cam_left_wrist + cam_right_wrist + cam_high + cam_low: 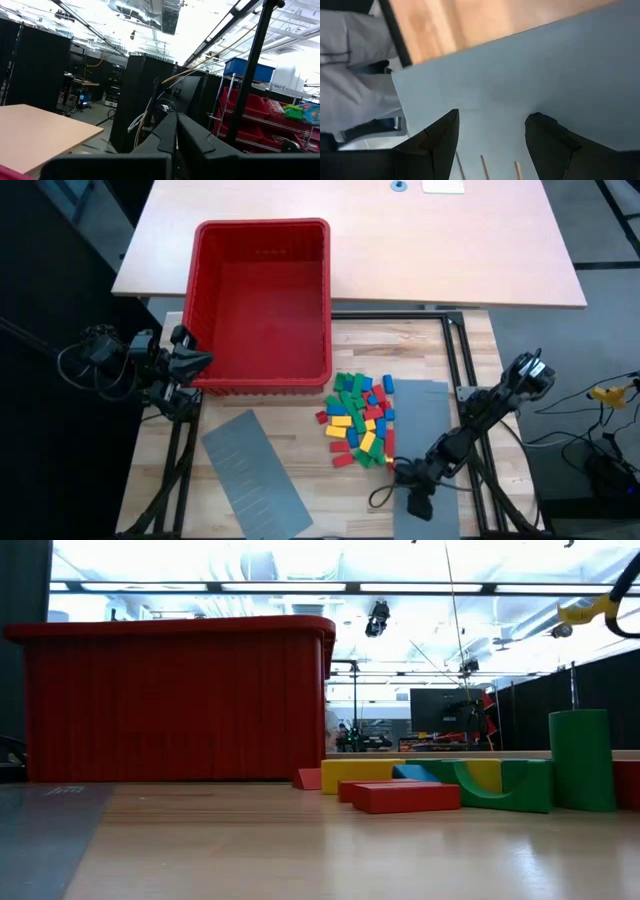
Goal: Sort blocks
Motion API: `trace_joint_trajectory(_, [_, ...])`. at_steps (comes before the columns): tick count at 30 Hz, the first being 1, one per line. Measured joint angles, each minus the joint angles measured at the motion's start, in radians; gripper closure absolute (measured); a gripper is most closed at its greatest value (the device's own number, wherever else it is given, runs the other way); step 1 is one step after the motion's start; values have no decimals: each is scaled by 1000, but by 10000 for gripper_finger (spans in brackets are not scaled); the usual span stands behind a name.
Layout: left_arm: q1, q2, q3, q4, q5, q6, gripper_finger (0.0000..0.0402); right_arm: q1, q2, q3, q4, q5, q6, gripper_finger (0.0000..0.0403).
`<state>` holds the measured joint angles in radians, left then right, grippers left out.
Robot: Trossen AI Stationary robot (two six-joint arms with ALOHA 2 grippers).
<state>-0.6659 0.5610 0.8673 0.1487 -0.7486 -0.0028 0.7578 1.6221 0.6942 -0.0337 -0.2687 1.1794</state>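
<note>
A pile of small red, green, blue and yellow blocks (360, 420) lies on the wooden worktop (300, 445), just in front of a big red plastic bin (262, 305) and between two flat grey slotted panels (255, 475). The right tool (492, 132) hangs low over the right-hand grey panel (425, 420), near the pile, its two dark fingers (440, 135) spread wide and holding nothing. The left tool (176, 132) waits at the bin's left side, pointing up into the room, its fingers pressed together and empty.
</note>
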Motion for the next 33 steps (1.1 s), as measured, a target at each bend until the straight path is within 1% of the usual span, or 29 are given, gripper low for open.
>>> trace_joint_trajectory(3, [0,0,0,0,0,-10,402,0,36,59,-9,-2,-54,204])
trace_joint_trajectory(5, [0,0,0,0,0,-12,402,0,48,90,-44,-18,-89,204])
trace_joint_trajectory(10, [0,0,0,0,0,-15,402,-1,49,120,-112,-23,-126,204])
trace_joint_trajectory(14, [0,0,0,-1,0,-15,402,0,35,128,-126,-30,-112,204])
trace_joint_trajectory(18, [0,0,0,-1,0,-15,402,0,4,154,-140,-81,-98,204])
trace_joint_trajectory(21, [0,0,0,-3,0,-15,402,0,-24,196,-221,-117,-104,204])
trace_joint_trajectory(23, [0,-1,0,-17,0,-15,402,0,-37,245,-280,-123,-123,204])
trace_joint_trajectory(27, [0,-4,0,-51,1,-34,402,14,-38,355,-344,-109,-156,204])
trace_joint_trajectory(30, [0,-5,0,-63,2,-50,402,36,-17,438,-362,-57,-177,204])
trace_joint_trajectory(33, [0,-7,0,-62,56,-52,402,65,26,512,-404,-11,-189,204])
